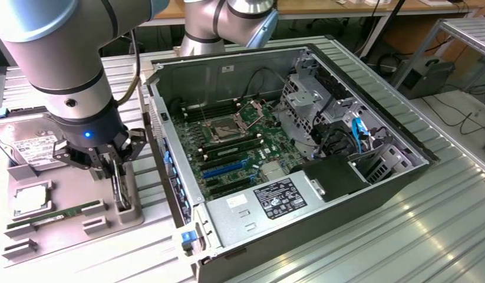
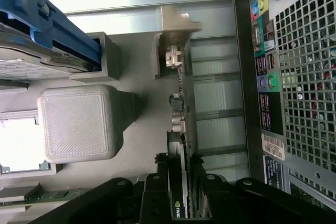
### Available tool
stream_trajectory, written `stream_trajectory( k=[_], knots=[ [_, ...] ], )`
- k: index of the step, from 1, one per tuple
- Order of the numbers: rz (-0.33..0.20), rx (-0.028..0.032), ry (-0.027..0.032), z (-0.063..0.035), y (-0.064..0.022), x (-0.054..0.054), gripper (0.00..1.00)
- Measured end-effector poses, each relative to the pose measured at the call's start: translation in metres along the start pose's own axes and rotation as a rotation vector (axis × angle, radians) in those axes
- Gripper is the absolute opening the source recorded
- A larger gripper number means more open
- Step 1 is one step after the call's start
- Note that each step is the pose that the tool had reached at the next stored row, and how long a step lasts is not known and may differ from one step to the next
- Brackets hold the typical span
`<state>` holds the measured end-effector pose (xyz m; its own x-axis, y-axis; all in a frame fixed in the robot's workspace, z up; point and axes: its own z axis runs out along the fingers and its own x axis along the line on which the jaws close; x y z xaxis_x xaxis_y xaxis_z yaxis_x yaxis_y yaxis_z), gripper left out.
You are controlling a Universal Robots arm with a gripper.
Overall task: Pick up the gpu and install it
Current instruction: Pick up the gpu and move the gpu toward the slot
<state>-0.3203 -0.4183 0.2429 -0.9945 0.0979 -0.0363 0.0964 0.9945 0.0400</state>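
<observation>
While one graphics card (image 1: pixel 122 187) is seen upright in the grey tray (image 1: pixel 75 234), it is straddled by the gripper (image 2: pixel 179 159); whether it is clasped cannot be told. One drive, one processor (image 1: pixel 36 151) and one green memory stick (image 1: pixel 56 217) are also held there, beside one opened computer case (image 1: pixel 321 218).

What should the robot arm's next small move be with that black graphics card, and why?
Probably ease the black gripper closed: its fingers straddle the upright black graphics card with a silver metal bracket, which still sits in the grey plastic tray.
</observation>
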Motion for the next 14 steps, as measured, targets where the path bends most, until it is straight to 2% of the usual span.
stream_trajectory(
  k=[1, 8, 14],
  knots=[
    [0.0, 0.0, 0.0, 0.0, 0.0, 0.0, 0.27],
    [-0.011, -0.0004, 0.0004, 0.0007, 0.0, 0.0, 0.27],
    [-0.082, -0.003, 0.0032, 0.0013, 0.0001, -0.0017, 0.27]
  ],
)
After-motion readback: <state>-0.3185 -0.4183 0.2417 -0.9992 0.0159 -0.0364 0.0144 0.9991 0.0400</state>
